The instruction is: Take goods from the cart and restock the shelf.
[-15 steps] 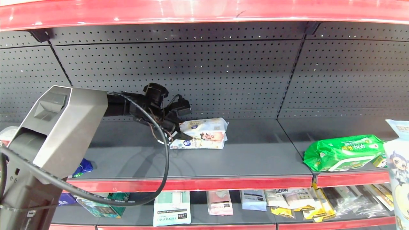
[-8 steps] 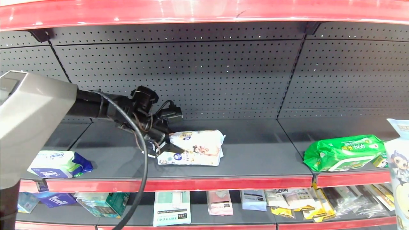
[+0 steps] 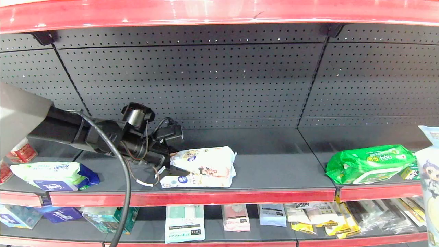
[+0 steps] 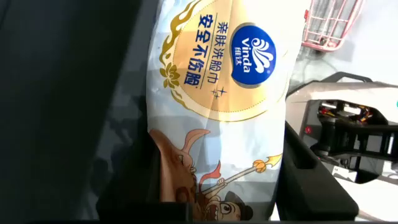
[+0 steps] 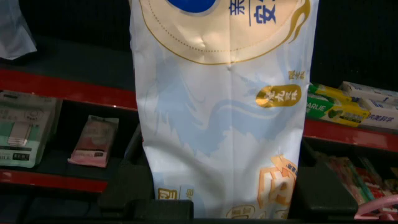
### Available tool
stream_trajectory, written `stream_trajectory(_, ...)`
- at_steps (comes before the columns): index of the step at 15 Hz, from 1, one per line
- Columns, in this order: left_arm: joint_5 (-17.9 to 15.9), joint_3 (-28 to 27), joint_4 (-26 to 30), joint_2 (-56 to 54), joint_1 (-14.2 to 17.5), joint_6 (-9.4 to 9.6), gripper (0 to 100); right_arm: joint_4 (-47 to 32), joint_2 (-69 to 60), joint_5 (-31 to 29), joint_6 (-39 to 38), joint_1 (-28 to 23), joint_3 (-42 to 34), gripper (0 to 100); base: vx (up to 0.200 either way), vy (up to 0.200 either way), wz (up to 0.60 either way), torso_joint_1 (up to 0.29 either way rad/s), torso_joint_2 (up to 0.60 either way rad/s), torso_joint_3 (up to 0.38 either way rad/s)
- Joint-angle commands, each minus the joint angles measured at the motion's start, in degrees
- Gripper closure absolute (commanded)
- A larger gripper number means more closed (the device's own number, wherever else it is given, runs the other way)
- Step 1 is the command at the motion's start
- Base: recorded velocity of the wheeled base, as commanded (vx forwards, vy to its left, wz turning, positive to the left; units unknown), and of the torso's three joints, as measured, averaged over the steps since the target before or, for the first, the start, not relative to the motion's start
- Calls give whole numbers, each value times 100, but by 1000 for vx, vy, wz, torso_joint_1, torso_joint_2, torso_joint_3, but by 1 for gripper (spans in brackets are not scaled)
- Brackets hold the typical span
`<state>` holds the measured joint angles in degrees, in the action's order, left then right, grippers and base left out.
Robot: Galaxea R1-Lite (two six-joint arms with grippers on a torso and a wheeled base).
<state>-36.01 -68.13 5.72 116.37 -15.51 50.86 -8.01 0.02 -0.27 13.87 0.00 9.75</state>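
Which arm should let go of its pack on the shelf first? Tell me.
Left: its end effector holds the white pack low over the shelf board, apparently touching it. The right arm's second pack hangs out front.

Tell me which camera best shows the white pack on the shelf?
The head view: the white pack lies whole on the shelf, left pincer at its end. The left wrist view crops it close.

The left gripper (image 4: pixel 217 158) clamps a white tissue pack (image 4: pixel 217 93), with its dark fingers (image 4: pixel 308 174) pressed against both long edges. From the gripper the pack runs out toward twelve o'clock. A dark shelf board (image 4: pixel 62 93) lies at ten o'clock, and a pink wire cart (image 4: pixel 329 22) stands farther off at one o'clock.
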Motion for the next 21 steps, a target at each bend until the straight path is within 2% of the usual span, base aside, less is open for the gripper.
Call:
stream_trajectory(1,6,55,-9,-106,-14,64,100,1,-2,0,1,0,9,100,0,0,0,0,0,0)
stream_trajectory(2,15,63,-9,-71,13,179,100,1,-2,0,1,0,0,100,0,0,0,0,0,0)
stream_trajectory(4,59,46,-71,0,13,214,100,1,-2,0,1,0,9,100,0,0,0,0,0,0)
stream_trajectory(7,77,72,-282,167,13,214,100,1,-2,0,1,0,9,100,0,0,0,0,0,0)
stream_trajectory(11,77,309,-290,158,-5,214,100,1,6,0,1,0,18,100,0,0,0,0,0,0)
stream_trajectory(21,15,468,-405,105,-31,214,100,1,-2,-8,1,0,27,100,0,0,0,0,0,0)
